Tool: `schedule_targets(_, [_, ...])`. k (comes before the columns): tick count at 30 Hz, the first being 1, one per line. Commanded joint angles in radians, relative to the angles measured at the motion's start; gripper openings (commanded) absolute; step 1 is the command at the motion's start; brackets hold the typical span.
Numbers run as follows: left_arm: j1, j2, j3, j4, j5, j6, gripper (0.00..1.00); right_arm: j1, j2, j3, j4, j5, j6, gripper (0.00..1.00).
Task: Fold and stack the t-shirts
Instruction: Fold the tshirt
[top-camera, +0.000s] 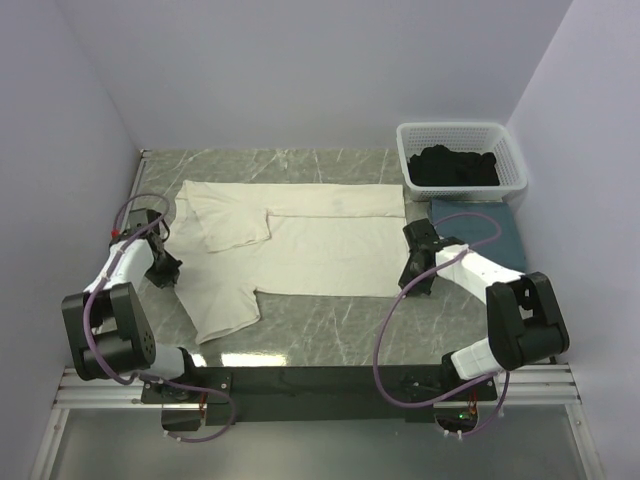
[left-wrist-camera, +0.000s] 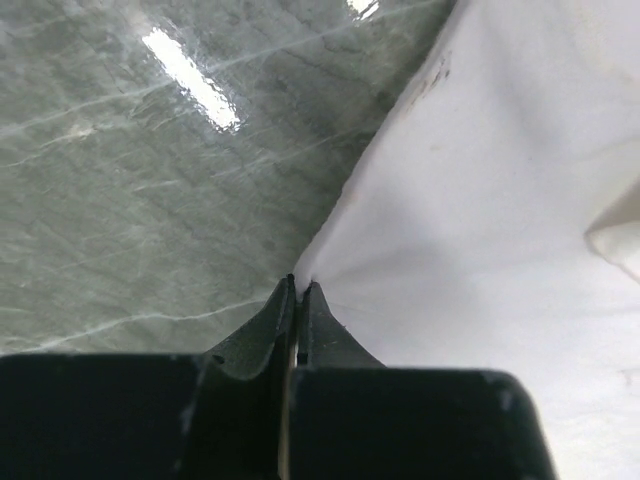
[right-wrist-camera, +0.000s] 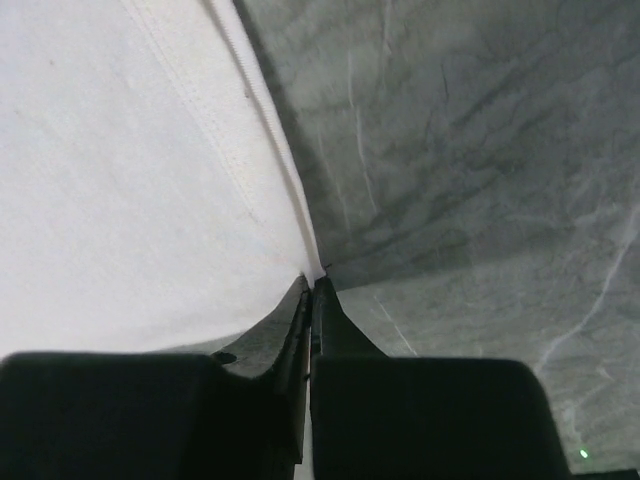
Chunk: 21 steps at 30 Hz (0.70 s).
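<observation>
On the middle of the table (top-camera: 330, 335), in the top view, the cream shirt (top-camera: 320, 245) is seen spread flat, shoulders toward the left edge and hem toward the right. One sleeve appears turned in over the chest; the other lies out toward the near edge. The left gripper (top-camera: 165, 270) is set at the shirt's left border, the right gripper (top-camera: 414, 280) at its near right corner. A blue shirt (top-camera: 500, 228) lies flat by the right edge, apparently folded already. A black shirt (top-camera: 455, 167) is heaped in the basket (top-camera: 512, 165) at the far right corner. The task is judged under half done: one shirt folded, one mid-fold, one untouched, no stack made. Bare table is left along the near and far edges for carrying cloth over.

In the left wrist view, the left gripper (left-wrist-camera: 298, 292) is clamped on the shirt's edge, the cloth (left-wrist-camera: 480, 220) puckering at the tips, with bare marble to one side.

In the right wrist view, the right gripper (right-wrist-camera: 313, 285) is closed on the hemmed corner (right-wrist-camera: 120, 180), with bare table beside it.
</observation>
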Motion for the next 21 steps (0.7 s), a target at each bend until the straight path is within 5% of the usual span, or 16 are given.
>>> schedule_targets(1, [0.006,-0.053,0.063,-0.064,-0.036,0.004,0.01,0.000,-0.041,0.022,-0.109,-0.007,-0.041,0.00])
schedule_targets(21, [0.028,0.126,0.325,-0.133,0.025,0.059,0.01,-0.108,0.109,0.346,-0.232,-0.154,-0.193,0.00])
